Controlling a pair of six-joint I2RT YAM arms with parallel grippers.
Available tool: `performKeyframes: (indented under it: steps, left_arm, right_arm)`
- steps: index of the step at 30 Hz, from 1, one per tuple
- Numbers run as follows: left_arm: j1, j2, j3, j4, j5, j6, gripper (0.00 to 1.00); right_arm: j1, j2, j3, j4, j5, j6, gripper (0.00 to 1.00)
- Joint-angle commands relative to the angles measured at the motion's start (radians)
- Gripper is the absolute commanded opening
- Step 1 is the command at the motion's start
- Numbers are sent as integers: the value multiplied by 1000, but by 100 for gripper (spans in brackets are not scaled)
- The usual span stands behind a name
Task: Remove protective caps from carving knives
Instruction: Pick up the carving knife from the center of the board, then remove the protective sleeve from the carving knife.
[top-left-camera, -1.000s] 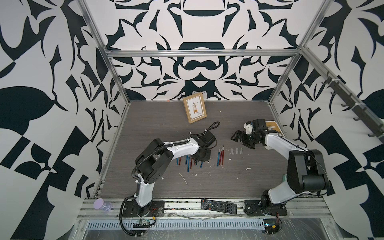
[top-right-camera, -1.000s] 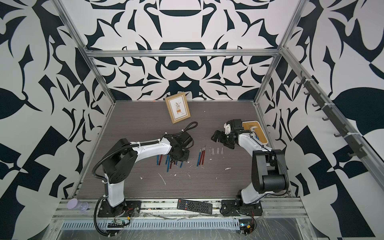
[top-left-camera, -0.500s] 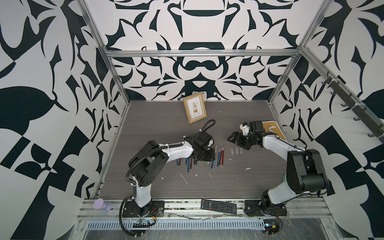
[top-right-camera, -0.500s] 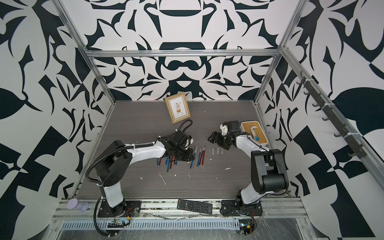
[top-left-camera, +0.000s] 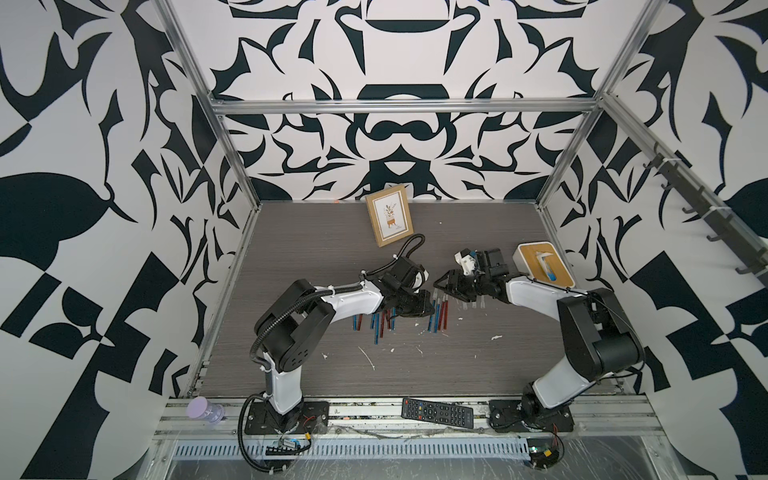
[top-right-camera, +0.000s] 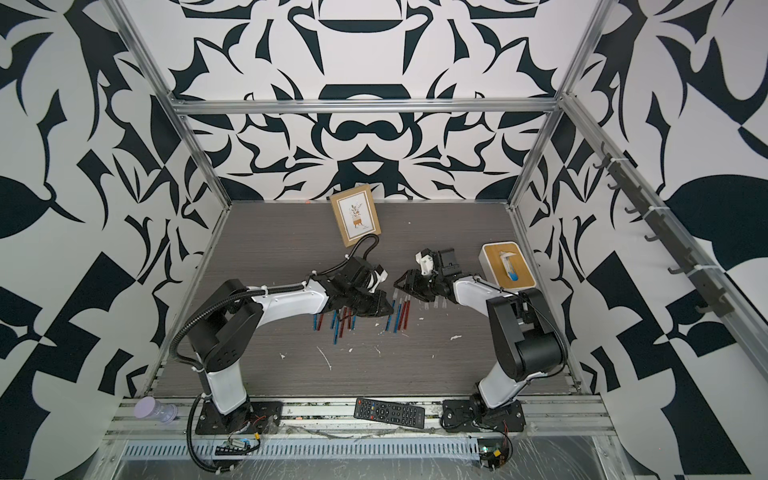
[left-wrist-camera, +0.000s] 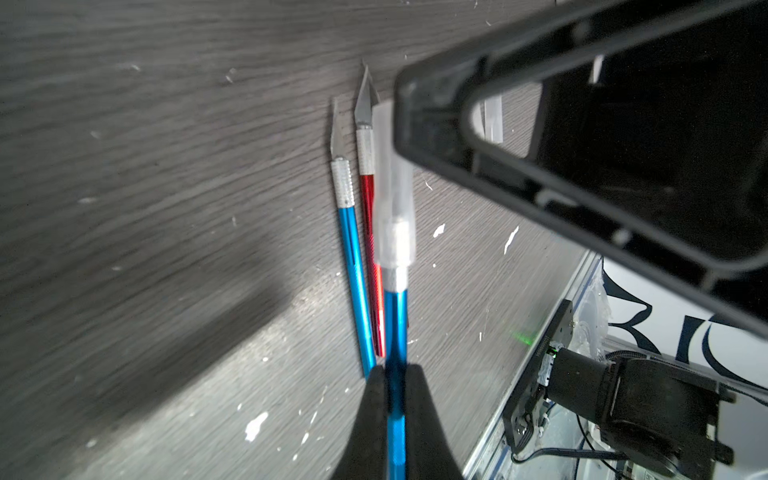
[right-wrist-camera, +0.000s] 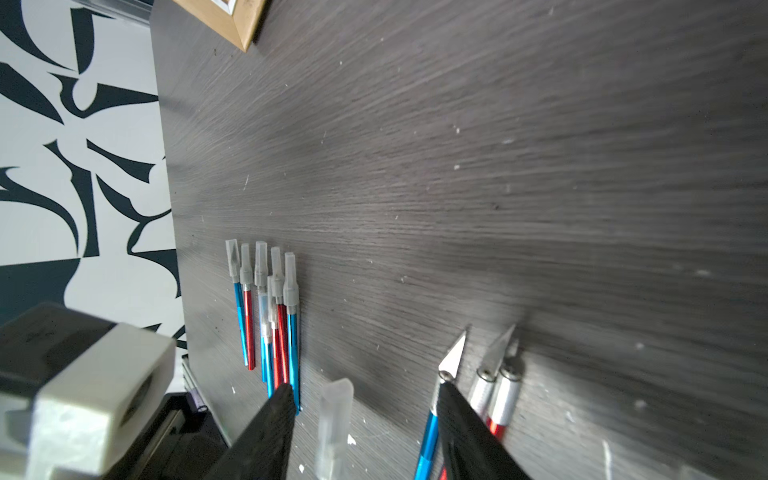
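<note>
Where the surface (top-left-camera: 311, 249) runs from its middle toward the left edge, a cluster of capped carving knives (right-wrist-camera: 266, 311) lies side by side. Just right of them, the left claw (left-wrist-camera: 395, 386) is clamped on the handle of a blue knife (left-wrist-camera: 395, 328), with a whitish protective cap (left-wrist-camera: 392, 208) covering its blade. Beside it, bare-bladed knives (left-wrist-camera: 345, 232) rest on the surface. The right claw (right-wrist-camera: 361, 411) faces the left one, its jaws apart on either side of that cap and not visibly touching it. Further right lie loose caps (top-left-camera: 473, 304).
</note>
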Motion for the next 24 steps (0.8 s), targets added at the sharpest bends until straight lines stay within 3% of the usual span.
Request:
performKeyframes:
  steps: [1, 7, 19, 24]
  left_arm:
    - [2, -6, 9, 4, 14, -2, 0]
    - [2, 0, 24, -29, -3, 19, 0]
    - [3, 10, 41, -43, -8, 28, 0]
    - [2, 9, 39, -44, -14, 28, 0]
  right_arm:
    - [12, -1, -19, 123, -48, 70, 52]
    - [25, 6, -24, 150, -58, 93, 42]
    - [51, 27, -65, 225, -62, 147, 36]
    - [53, 25, -66, 226, -62, 152, 29]
